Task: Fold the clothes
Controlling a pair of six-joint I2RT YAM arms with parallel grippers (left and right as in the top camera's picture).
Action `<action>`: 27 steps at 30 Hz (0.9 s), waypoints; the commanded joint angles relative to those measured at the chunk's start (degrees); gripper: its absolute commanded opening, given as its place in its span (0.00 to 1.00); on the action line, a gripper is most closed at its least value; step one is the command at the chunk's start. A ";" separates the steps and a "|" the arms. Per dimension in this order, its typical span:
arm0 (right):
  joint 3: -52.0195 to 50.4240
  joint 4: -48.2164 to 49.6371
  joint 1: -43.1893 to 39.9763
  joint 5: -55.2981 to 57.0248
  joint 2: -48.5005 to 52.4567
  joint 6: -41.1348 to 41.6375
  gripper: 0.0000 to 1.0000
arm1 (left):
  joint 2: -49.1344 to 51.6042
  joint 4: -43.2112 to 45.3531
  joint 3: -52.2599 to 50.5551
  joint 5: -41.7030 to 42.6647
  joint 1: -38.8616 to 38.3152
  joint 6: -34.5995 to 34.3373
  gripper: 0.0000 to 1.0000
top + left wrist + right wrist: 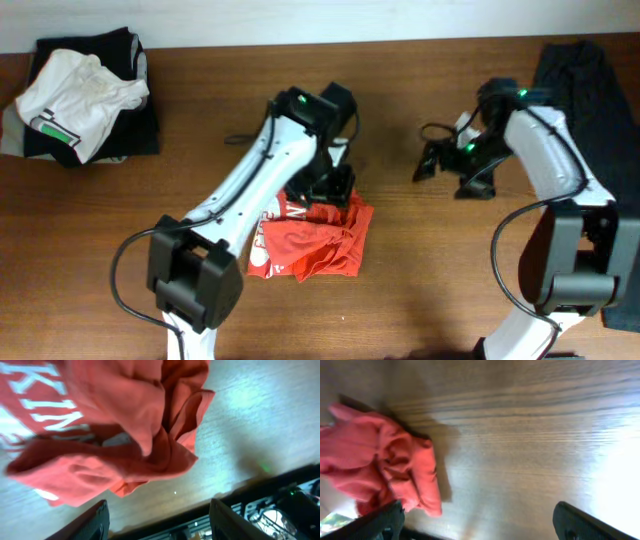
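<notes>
The red-orange T-shirt [312,238] lies crumpled on the wooden table, white lettering showing at its left. It fills the upper left of the left wrist view [105,435] and sits at the left of the right wrist view [380,465]. My left gripper [335,185] hovers over the shirt's upper edge, open and empty; its fingers [157,522] frame bare table below the cloth. My right gripper [440,162] is open and empty over bare wood to the right of the shirt, its fingers [480,522] spread wide.
A white T-shirt with a green stripe [75,100] lies on a dark garment [135,60] at the back left corner. Another dark garment [575,70] lies at the back right, by the right arm. The table's front edge shows in the left wrist view.
</notes>
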 commanded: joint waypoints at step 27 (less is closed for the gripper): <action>3.41 -0.04 3.69 1.14 -0.22 -2.47 0.99 | 5.79 18.53 -10.54 12.20 8.00 16.74 0.00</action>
